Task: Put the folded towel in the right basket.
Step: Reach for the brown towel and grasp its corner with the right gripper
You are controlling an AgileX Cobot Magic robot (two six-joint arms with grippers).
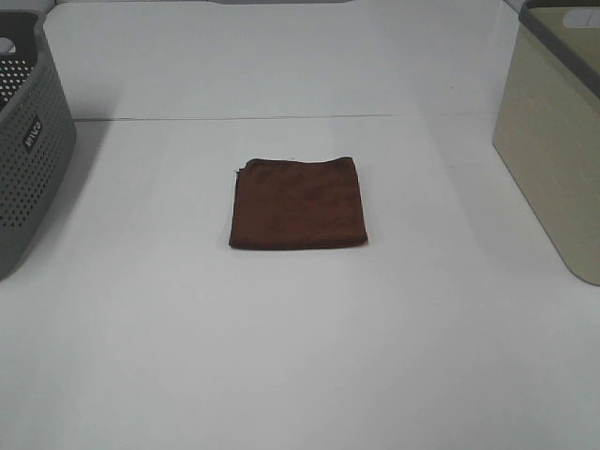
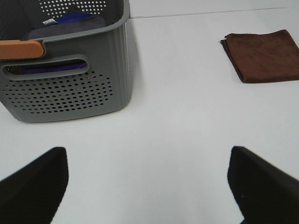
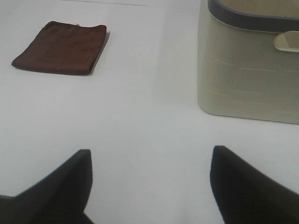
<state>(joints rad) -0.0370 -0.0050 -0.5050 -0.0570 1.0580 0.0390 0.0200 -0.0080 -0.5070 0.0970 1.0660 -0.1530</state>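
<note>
The left end effector [image 2: 147,156] has its jaws spread wide and holds nothing above the white surface [image 1: 300,366]. The right end effector [image 3: 150,151] is likewise spread and unloaded. The folded brown towel [image 1: 298,202] lies flat mid-surface. The beige right basket [image 1: 553,150] stands at its 2 o'clock, well apart. The grey perforated basket [image 1: 28,159], apparently holding dark cloth [image 2: 60,29], stands at 10 o'clock.

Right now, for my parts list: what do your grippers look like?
Only the tips show. The left gripper has two plain matte black fingers with blunt, rounded ends. The right gripper has similar black fingers with the same blunt, rounded tips. No cables or markings are visible, and the high camera shows no arm.
</note>
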